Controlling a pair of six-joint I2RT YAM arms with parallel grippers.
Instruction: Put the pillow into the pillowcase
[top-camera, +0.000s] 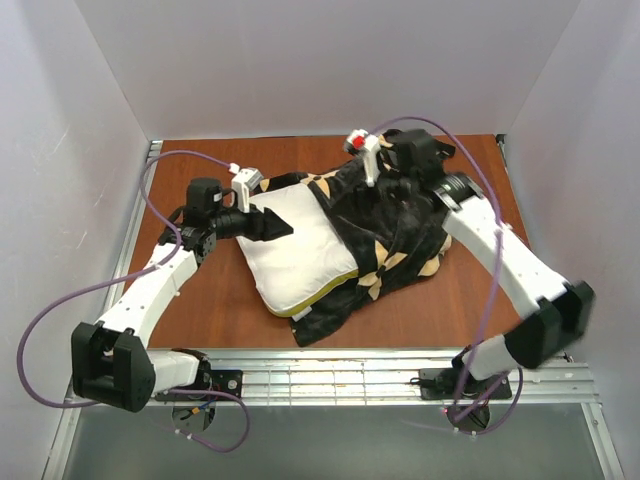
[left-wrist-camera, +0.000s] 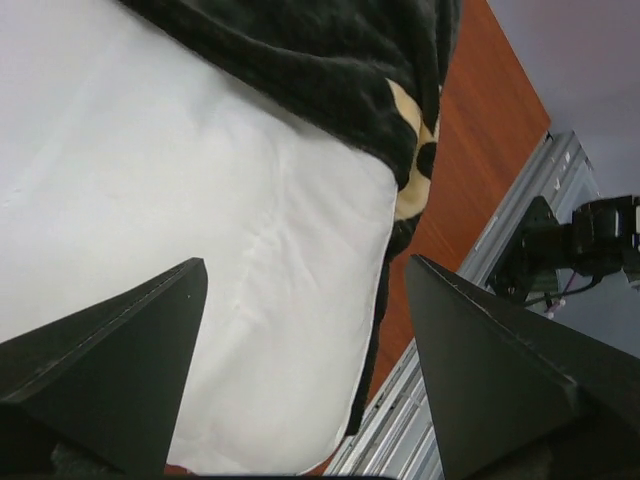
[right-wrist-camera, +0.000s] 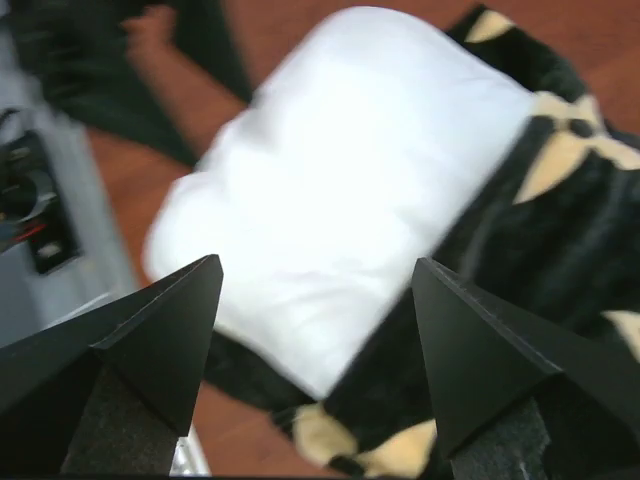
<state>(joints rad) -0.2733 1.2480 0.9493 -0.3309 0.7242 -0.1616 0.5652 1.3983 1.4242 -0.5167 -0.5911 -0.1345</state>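
A reddish-brown wooden tabletop (left-wrist-camera: 485, 120) lies beyond the left gripper's (left-wrist-camera: 305, 262) jaws, up and to their right. It also shows above the right gripper's (right-wrist-camera: 318, 261) jaws, towards the left. A silver slotted metal rail (left-wrist-camera: 395, 425) borders that board between and below the left jaws. Plain white panel walls (top-camera: 300, 60) stand far beyond the left jaws.

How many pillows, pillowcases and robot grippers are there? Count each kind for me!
Pillow: 1
Pillowcase: 1
Grippers: 2, the left gripper and the right gripper
Total: 4
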